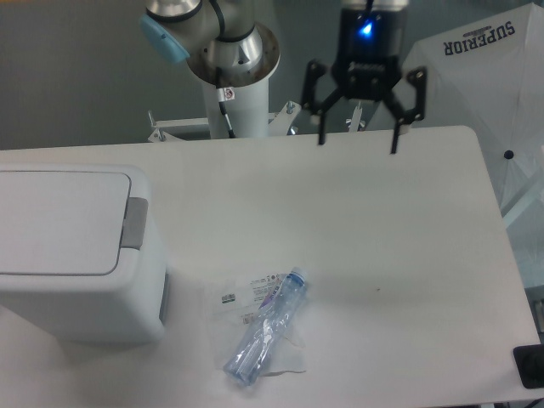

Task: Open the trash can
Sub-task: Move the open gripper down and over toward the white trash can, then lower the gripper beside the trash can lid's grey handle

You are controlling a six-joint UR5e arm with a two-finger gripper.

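Observation:
The trash can (72, 255) is a large white boxy bin at the left side of the table. Its flat lid (59, 223) lies shut, with a small grey push tab (135, 223) on its right edge. My gripper (358, 141) hangs open and empty over the far edge of the table, well to the right of the bin and apart from it. Its two black fingers point down with a wide gap between them.
A clear plastic bottle with a blue cap (265, 328) lies on a clear wrapper near the table's front, right of the bin. The arm's base column (235, 93) stands at the back. A white canopy (493, 76) is at the right.

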